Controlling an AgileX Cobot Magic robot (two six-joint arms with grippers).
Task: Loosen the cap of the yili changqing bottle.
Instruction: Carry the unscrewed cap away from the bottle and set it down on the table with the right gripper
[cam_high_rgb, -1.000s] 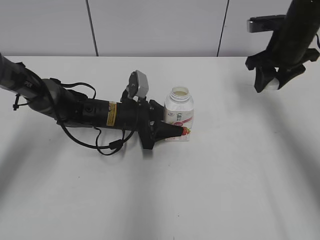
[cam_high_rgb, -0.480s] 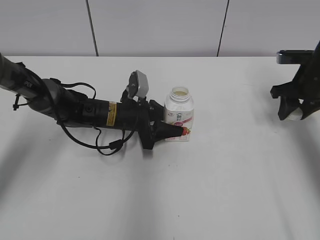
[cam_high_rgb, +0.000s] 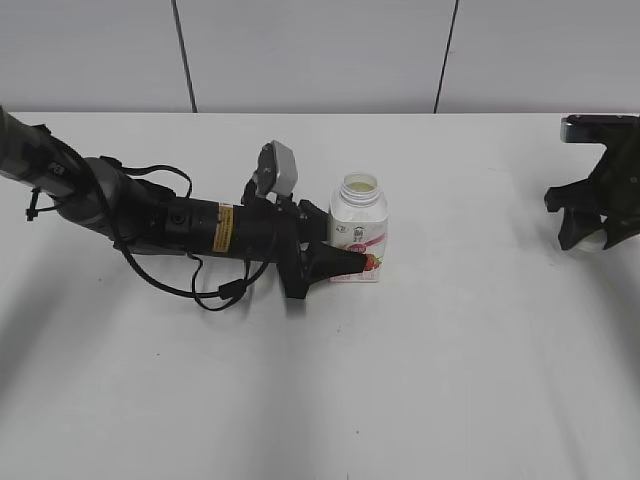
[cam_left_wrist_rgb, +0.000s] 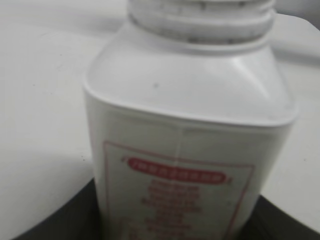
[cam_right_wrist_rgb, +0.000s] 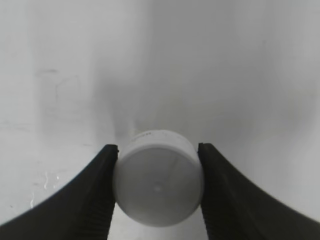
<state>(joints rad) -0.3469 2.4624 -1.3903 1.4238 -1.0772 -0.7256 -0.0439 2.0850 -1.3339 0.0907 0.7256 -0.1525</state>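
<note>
A white tabletop (cam_high_rgb: 420, 380) is seen from a slanted view, with a pale panelled wall (cam_high_rgb: 310, 55) behind it. The left arm (cam_high_rgb: 150, 215) is laid low across the tabletop from the left edge, a black cable (cam_high_rgb: 215, 295) looped beneath it and a grey camera block (cam_high_rgb: 278, 167) raised near its wrist. The left tool (cam_high_rgb: 350, 262) is clamped on the lower body of the yili changqing bottle (cam_high_rgb: 358, 235), which is stood upright near the middle of the tabletop with its neck open and uncapped; in the left wrist view the bottle's sloped shoulders, threaded neck and red-printed label (cam_left_wrist_rgb: 177, 192) are shown close and blurred, with the dark fingers at either lower corner. The right arm (cam_high_rgb: 612, 180) is seen at the far right edge, well apart from the bottle. The right tool (cam_right_wrist_rgb: 157, 187) is closed on the cap (cam_right_wrist_rgb: 158, 184), a small round white disc gripped between the two black fingers (cam_right_wrist_rgb: 95, 192) just above the tabletop; in the exterior view the cap (cam_high_rgb: 594, 238) is only glimpsed as a pale patch within that tool
</note>
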